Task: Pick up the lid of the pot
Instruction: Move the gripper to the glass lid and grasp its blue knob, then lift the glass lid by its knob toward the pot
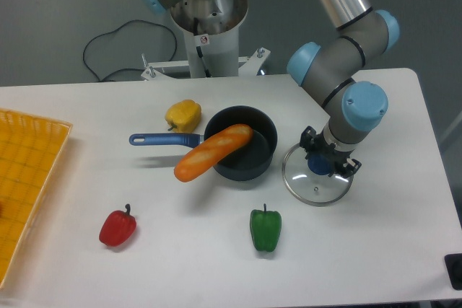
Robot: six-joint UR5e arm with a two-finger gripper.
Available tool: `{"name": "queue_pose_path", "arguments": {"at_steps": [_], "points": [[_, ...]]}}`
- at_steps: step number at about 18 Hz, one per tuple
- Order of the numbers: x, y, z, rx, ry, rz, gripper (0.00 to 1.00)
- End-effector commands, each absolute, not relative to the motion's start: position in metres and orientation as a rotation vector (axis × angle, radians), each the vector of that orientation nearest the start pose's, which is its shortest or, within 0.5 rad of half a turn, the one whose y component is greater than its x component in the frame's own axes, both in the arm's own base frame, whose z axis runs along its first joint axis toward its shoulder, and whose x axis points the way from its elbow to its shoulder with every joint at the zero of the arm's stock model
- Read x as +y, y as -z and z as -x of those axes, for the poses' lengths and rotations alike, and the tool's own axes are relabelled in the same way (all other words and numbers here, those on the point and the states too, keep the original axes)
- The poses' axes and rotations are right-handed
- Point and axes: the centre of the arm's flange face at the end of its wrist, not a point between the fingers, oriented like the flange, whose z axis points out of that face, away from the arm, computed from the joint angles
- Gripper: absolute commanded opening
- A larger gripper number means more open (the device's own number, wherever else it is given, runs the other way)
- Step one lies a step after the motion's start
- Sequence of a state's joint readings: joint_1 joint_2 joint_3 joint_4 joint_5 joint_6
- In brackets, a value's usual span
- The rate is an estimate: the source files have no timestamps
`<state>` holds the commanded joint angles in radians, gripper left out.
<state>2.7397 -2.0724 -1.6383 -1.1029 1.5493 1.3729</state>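
You have the hand (329, 159) low over the pot lid (309, 189) at the right of the desk (180, 268), fingers by its blue knob (317, 166); whether they grip it, you cannot tell. The black pan (250, 169) is left of the lid, the green pepper (266, 231) on its near side.
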Motion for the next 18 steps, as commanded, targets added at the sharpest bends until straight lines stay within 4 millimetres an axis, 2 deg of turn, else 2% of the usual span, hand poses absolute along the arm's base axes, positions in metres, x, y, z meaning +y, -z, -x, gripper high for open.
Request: {"name": "queue_pose_path", "arguments": {"at_steps": [3, 5, 9, 11, 18], "points": [[0.369, -0.215, 0.522, 0.317, 0.162, 3.132, 0.35], [0.371, -0.225, 0.526, 0.319, 0.133, 3.131, 0.32], [0.383, -0.263, 0.531, 0.363, 0.101, 3.141, 0.32], [0.404, -0.28, 0.521, 0.422, 0.129, 3.153, 0.32], [0.43, -0.334, 0.484, 0.52, 0.102, 3.126, 0.32]]}}
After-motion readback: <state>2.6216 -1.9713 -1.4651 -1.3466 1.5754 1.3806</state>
